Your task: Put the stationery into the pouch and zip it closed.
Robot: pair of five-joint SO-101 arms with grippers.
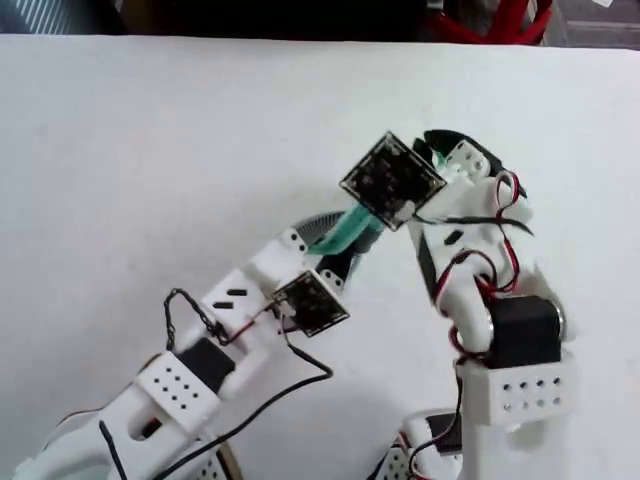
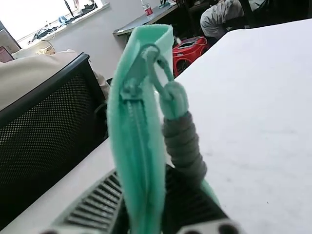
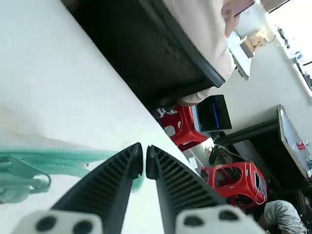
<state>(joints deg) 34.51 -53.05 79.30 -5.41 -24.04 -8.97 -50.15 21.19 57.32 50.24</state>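
near the middle of the white worktop (image 1: 150, 130), the mint-green pouch (image 1: 345, 232) is held off the surface between the two arms. the left tool (image 1: 325, 250) comes in from the near-left corner and is clamped on one end of the pouch. from its own wrist camera the fabric rises out of the closed fingers (image 2: 92, 207), standing on edge with the zip facing the lens. the zipper slider (image 2: 146, 53) sits close to the far end of the pouch. its green pull tab (image 2: 173, 97) hangs down beside the zip, with a grey wrapped cord (image 2: 185, 141) below it. the zip teeth visible below the slider look meshed together. the right tool (image 3: 145, 158) reaches in from the near-right side. its ribbed fingers are drawn almost fully together with a thin slit at the tips, holding nothing. a black mesh chair (image 2: 44, 141) stands just beyond the worktop's edge.
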